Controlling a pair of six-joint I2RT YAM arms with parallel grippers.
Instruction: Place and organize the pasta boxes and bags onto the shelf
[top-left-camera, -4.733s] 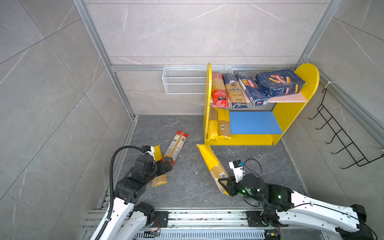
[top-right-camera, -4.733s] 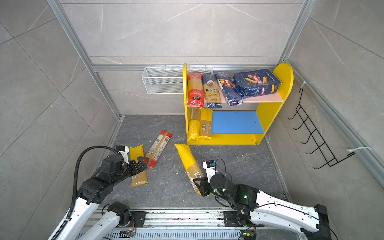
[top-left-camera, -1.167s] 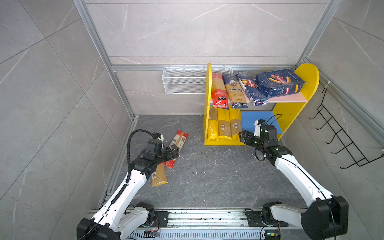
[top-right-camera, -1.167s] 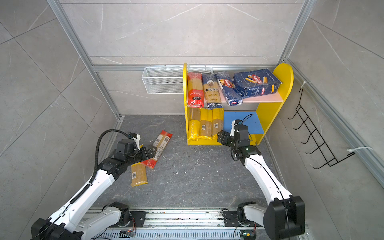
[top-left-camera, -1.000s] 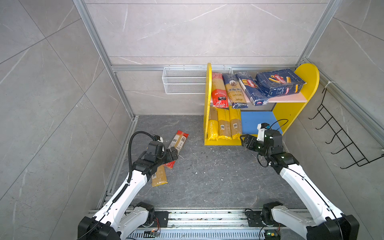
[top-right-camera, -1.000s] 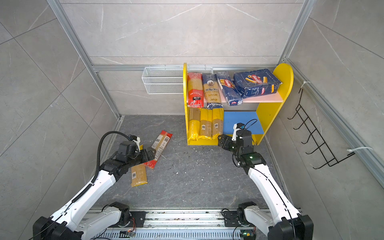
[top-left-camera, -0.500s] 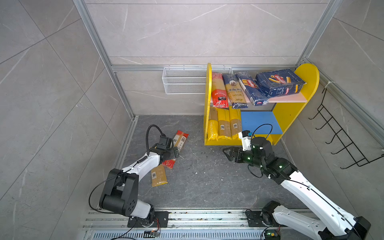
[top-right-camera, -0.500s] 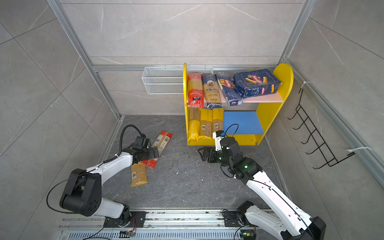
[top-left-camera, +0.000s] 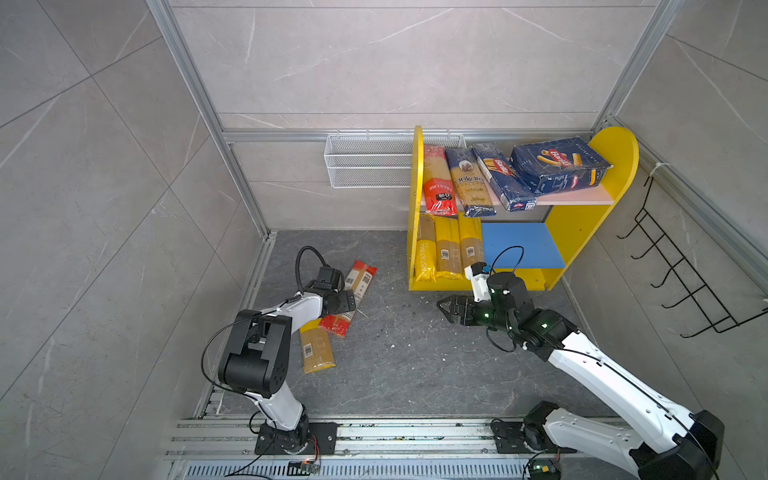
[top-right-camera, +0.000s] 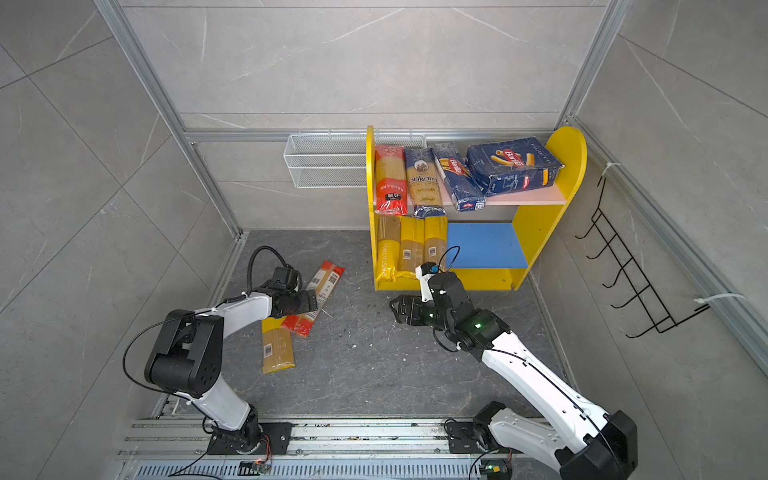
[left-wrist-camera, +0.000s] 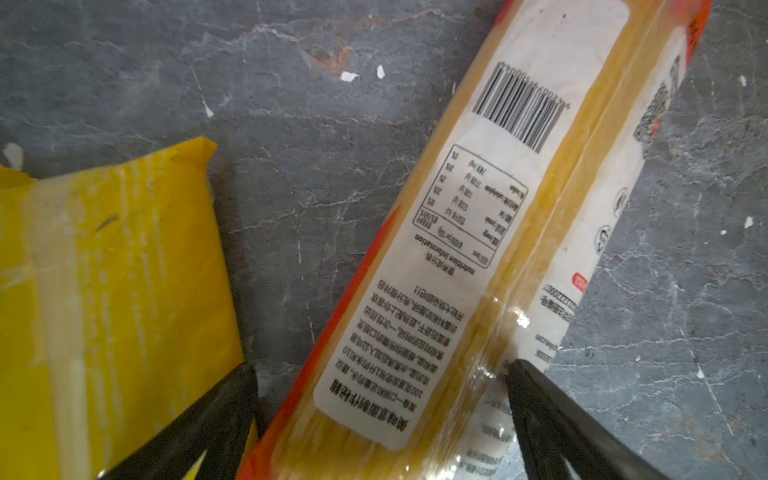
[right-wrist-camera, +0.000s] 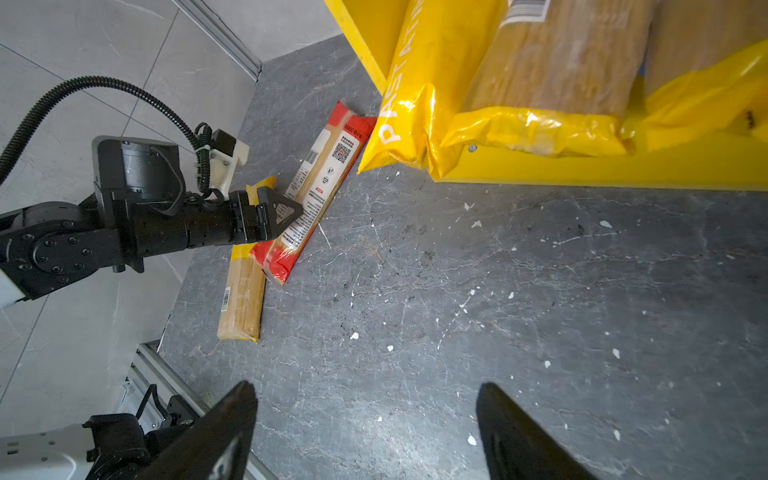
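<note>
Closing in over the last second, the left gripper (left-wrist-camera: 378, 370) now hangs over the red-ended pack (left-wrist-camera: 457, 249), fingers (left-wrist-camera: 216, 415) apart. One sits beside the pack's red edge and the other over its clear film, not yet clamped. That pack lies on the floor, one end overlapping a yellow bag (top-left-camera: 316, 351); its white label shows a barcode, Chinese print and "nutrition information". The right gripper (top-left-camera: 444, 308) has backed off the shelf (top-left-camera: 582, 232), jaws spread and empty, so a third yellow bag (top-left-camera: 471, 245) sits on the blue lower board (top-left-camera: 519, 249) beside the PASTATIME one (top-left-camera: 424, 257). I judge two bags remain to shelve. Up top sit another red-ended pack (top-left-camera: 436, 178), the "ankara" bag (top-left-camera: 469, 183) and two Barilla boxes (top-left-camera: 557, 166).
</note>
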